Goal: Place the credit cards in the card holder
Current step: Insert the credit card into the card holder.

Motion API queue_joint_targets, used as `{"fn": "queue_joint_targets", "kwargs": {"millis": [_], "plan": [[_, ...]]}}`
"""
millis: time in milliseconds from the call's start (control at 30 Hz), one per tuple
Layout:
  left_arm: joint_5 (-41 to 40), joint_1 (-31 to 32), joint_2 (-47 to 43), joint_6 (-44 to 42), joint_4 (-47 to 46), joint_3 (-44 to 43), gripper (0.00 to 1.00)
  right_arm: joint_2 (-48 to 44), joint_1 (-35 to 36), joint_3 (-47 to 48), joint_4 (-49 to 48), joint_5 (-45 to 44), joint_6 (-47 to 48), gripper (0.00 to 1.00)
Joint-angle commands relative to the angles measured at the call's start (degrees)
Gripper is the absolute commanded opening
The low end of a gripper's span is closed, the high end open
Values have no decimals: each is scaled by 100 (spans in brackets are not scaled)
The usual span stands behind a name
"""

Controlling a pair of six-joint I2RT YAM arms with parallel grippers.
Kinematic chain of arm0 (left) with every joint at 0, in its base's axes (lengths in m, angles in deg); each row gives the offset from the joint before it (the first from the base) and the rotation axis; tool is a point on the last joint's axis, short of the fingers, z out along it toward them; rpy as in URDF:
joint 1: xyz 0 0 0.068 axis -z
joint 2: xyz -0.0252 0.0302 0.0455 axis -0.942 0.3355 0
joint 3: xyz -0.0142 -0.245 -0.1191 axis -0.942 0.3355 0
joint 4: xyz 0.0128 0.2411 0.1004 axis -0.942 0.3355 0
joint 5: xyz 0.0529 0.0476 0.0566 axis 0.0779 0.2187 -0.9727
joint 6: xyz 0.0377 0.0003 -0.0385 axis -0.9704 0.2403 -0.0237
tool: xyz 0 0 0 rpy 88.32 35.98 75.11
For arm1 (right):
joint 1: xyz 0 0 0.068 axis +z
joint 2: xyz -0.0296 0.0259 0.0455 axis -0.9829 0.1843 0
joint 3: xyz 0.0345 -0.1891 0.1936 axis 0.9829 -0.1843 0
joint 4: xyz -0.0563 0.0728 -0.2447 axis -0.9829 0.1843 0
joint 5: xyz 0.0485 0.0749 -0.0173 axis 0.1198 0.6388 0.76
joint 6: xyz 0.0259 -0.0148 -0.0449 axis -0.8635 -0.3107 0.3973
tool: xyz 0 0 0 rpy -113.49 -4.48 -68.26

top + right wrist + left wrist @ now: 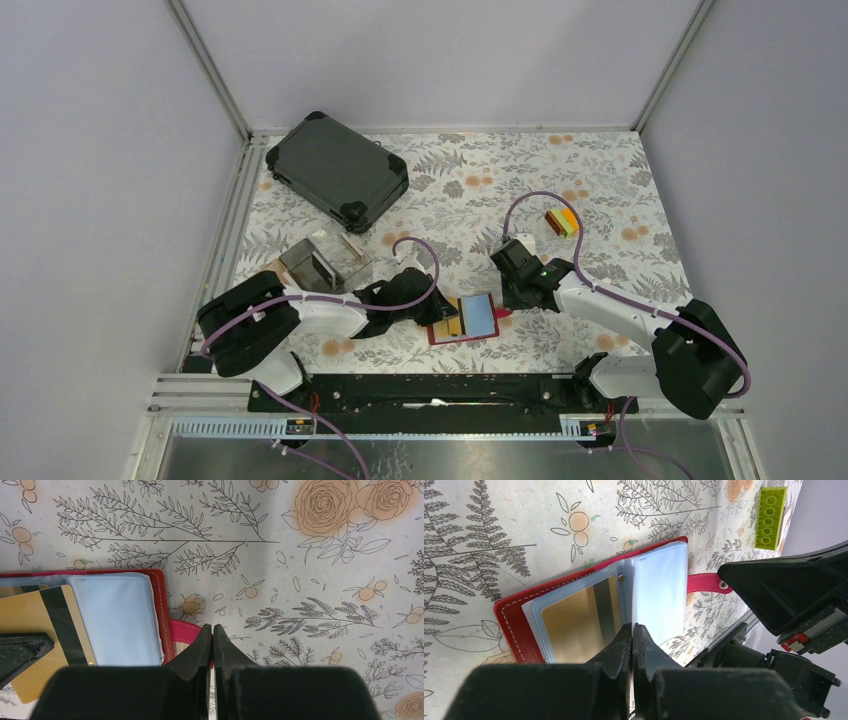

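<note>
Left hand pinched shut on a gold credit card over left half of open card holder | red card holder lying open, flat on floral surface, between both hands | another gold credit card in its left clear sleeve | right hand closed tight, tips at snap tab

A robotics lab test cell: the tabletop, covered in a printed floral sheet, is boxed in on three sides by plain grey walls set in aluminium posts. Along its near edge a black rail carries two white-and-black arms trailing purple cables.
</note>
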Motion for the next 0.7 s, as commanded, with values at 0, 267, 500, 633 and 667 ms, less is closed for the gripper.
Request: {"fn": "queue_joint_targets", "kwargs": {"millis": [0,267,500,633,667], "plan": [[-72,25,97,-112,-101,-140,0,-7,-21,4,-5,-149,-83,0],[2,34,358,-87,-260,-177,0,-6,-13,0,-10,-138,-84,0],[-4,47,452,-105,-302,-217,0,-13,-16,-4,-11,-114,-87,0],[18,61,507,-64,-361,-222,0,-23,-16,-13,-12,-93,-87,0],[23,63,525,-47,-391,-214,0,-24,-22,-9,-12,-94,-86,0]]}}
